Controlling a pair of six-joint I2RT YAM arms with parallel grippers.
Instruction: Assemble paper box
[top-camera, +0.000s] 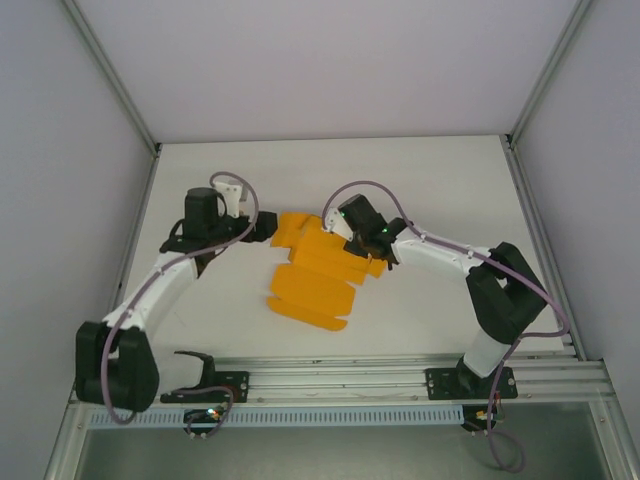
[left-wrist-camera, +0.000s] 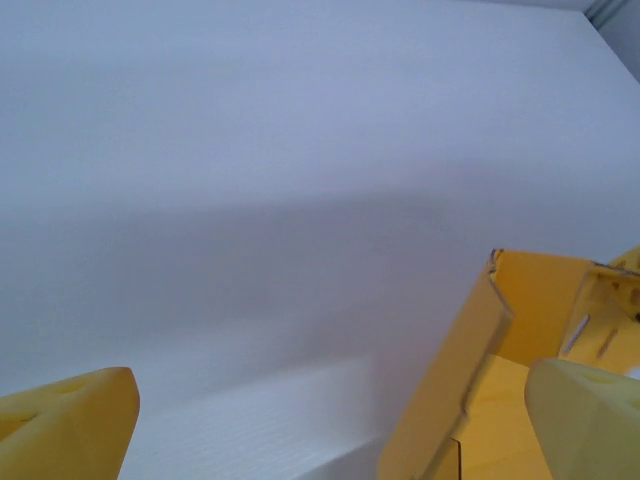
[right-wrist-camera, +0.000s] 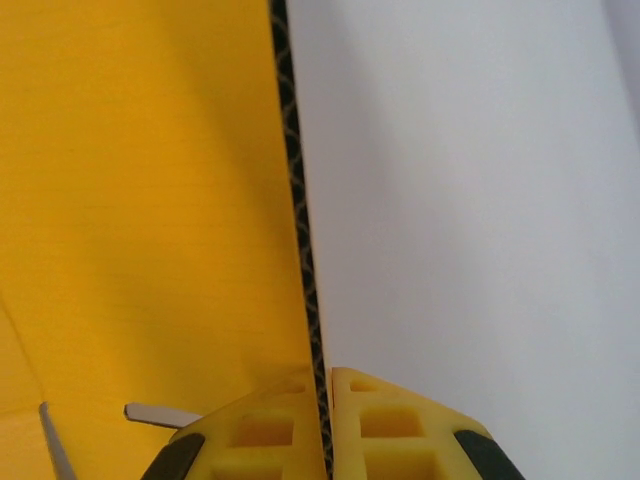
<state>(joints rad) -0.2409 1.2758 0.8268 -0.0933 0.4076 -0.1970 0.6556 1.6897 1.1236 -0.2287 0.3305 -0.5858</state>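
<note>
Lying just below the centre of the overhead frame, the paper box (top-camera: 318, 272) is a half-folded orange sheet on the white table (top-camera: 440, 180). Some of its panels are raised, and one flap is spread flat toward the lower middle of the frame. Both arms reach in to its upper edge, one from the left of the frame and one from the right.

In the left wrist view the left gripper (left-wrist-camera: 330, 390) is spread wide. One yellow finger (left-wrist-camera: 65, 425) sits in the lower left corner and the other in the lower right, with bare table between them. A raised wall of the box stands in the lower right of that frame, just beside the right-hand finger (whether the two touch cannot be told). Nothing is held between the fingers.

In the right wrist view the right gripper (right-wrist-camera: 327, 385) is closed tight on a thin edge of the box card. The edge runs as a dark line from the top of the frame down between the two fingers at bottom centre. An orange panel covers the left half of that frame, with white surface on the right half.
</note>
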